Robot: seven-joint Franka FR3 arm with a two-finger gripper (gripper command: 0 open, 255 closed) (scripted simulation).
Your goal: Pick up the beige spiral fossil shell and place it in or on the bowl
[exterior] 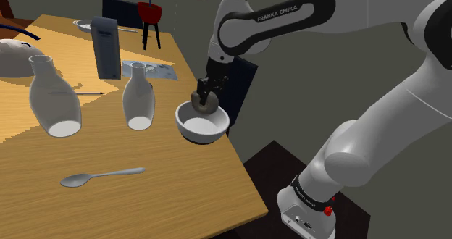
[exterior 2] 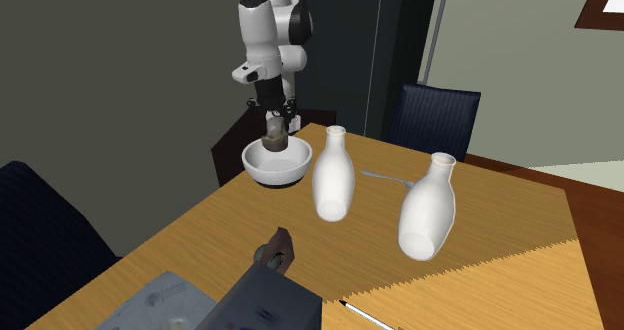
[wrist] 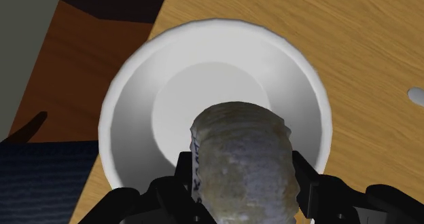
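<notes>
The grey-beige spiral fossil shell (wrist: 243, 160) hangs clasped between my black fingers, directly above the inside of the white bowl (wrist: 129, 94). From the shoulder view, my gripper (exterior: 206, 100) holds the shell (exterior: 201, 104) just over the bowl (exterior: 201, 132), which stands near the table's right edge. In the second exterior view the shell (exterior 2: 275, 135) sits a little above the bowl (exterior 2: 277, 167), under the gripper (exterior 2: 275, 125). The shell does not touch the bowl's floor.
Two white vases (exterior: 52, 100) (exterior: 138, 96) stand to the shoulder view's left of the bowl. A spoon (exterior: 98, 176) lies nearer the front. A grey box (exterior: 106, 48) and a plate stand farther back. A dark chair (exterior: 241, 85) is beside the table edge.
</notes>
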